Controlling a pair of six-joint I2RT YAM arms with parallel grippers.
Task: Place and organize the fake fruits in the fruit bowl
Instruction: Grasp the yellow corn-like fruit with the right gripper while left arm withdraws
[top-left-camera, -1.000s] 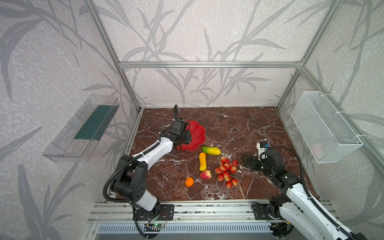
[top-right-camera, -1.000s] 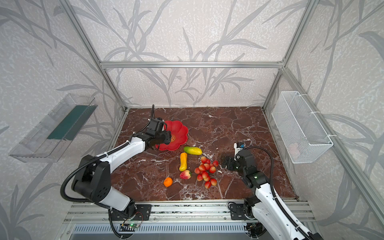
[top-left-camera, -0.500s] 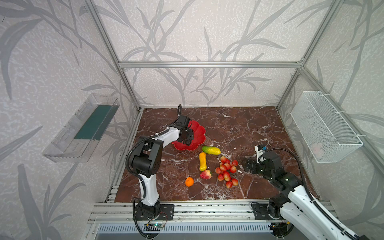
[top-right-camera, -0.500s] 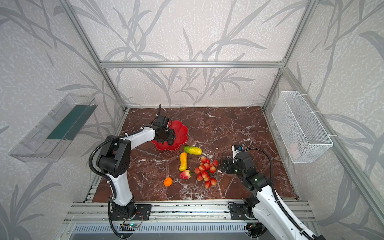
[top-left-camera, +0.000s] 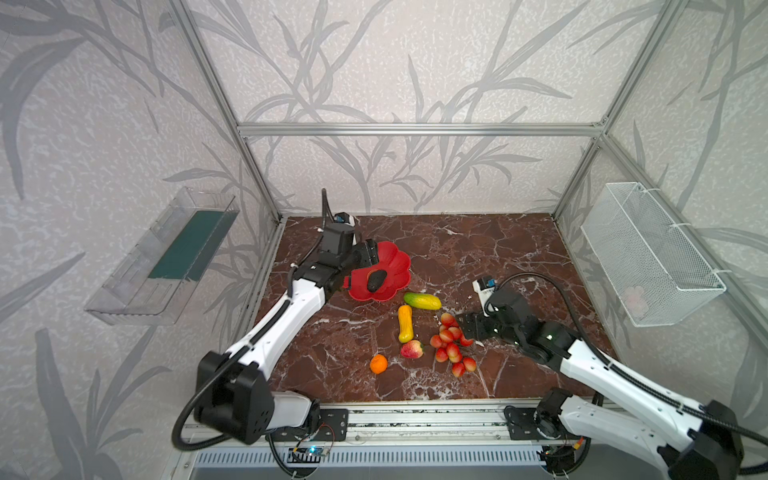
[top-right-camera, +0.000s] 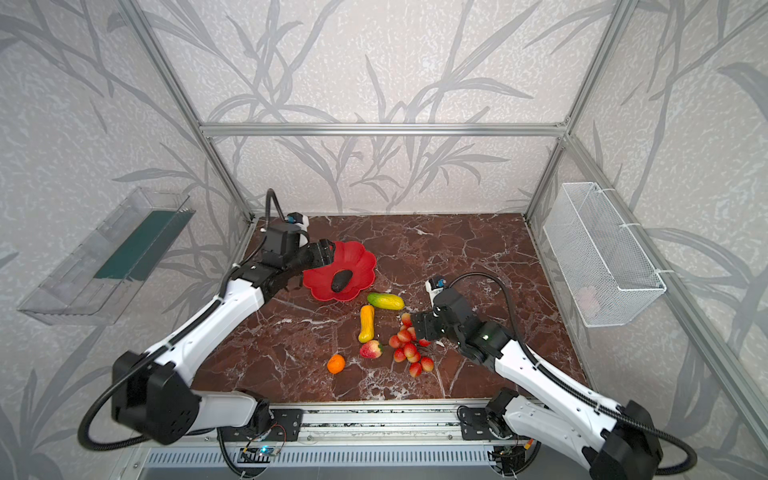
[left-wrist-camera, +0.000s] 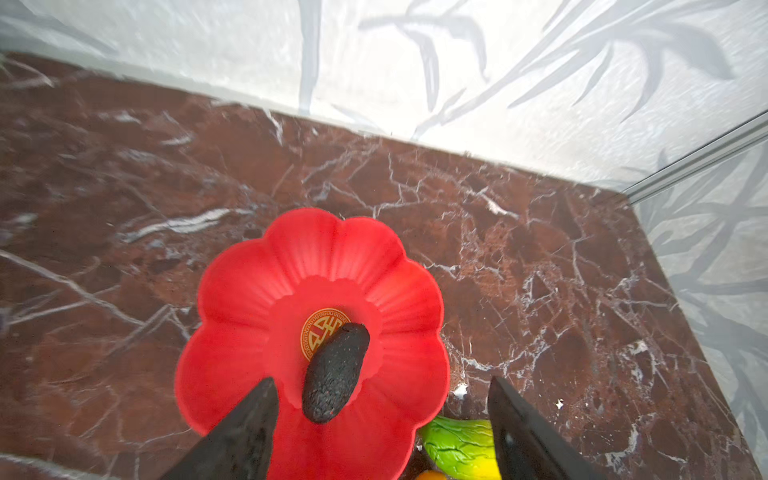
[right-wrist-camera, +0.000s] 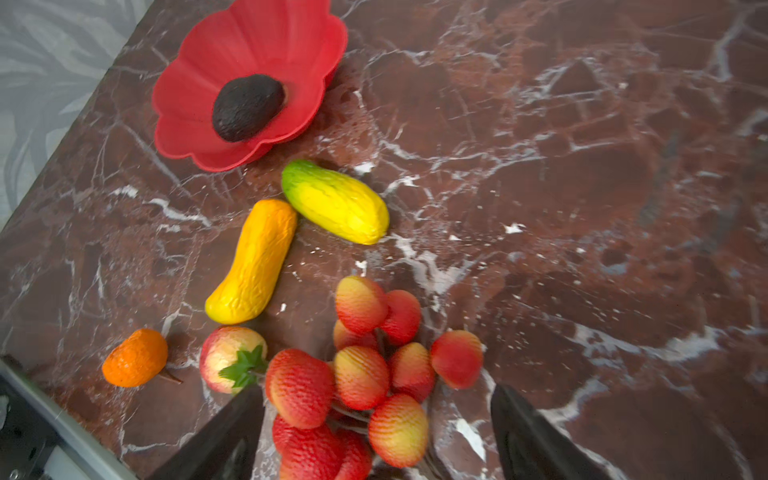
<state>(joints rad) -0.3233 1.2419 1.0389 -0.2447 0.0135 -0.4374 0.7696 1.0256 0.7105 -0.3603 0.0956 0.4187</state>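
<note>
Done: 1 of 6 in. The avocado (top-left-camera: 376, 280) lies inside the fruit bowl (top-left-camera: 397, 258), partly over the gold emblem at its centre.
Bowl: upright on the table (top-left-camera: 498, 249), toward its far-left corner.
To go: 5 fruits on bare marble, mid-table toward the front edge.
Nearest bowl: the mango (top-left-camera: 422, 301), just beside the rim; next to it the gourd-like fruit (top-left-camera: 405, 324).
Further out: the peach (top-left-camera: 411, 349), the tangerine (top-left-camera: 378, 364) and the berry bunch (top-left-camera: 451, 345).
Left gripper (left-wrist-camera: 380, 386): above the bowl, jaws spread wide and empty; avocado lies free beneath.
Right gripper (right-wrist-camera: 376, 388): well above the table, near the berry bunch, jaws wide; nothing sits btwn the fingers, no squeeze visible.
Step, by my read: the gourd-like fruit looks like the next pick.
Progress: early; most of the work remains, incl. any tidying in the bowl.
</note>
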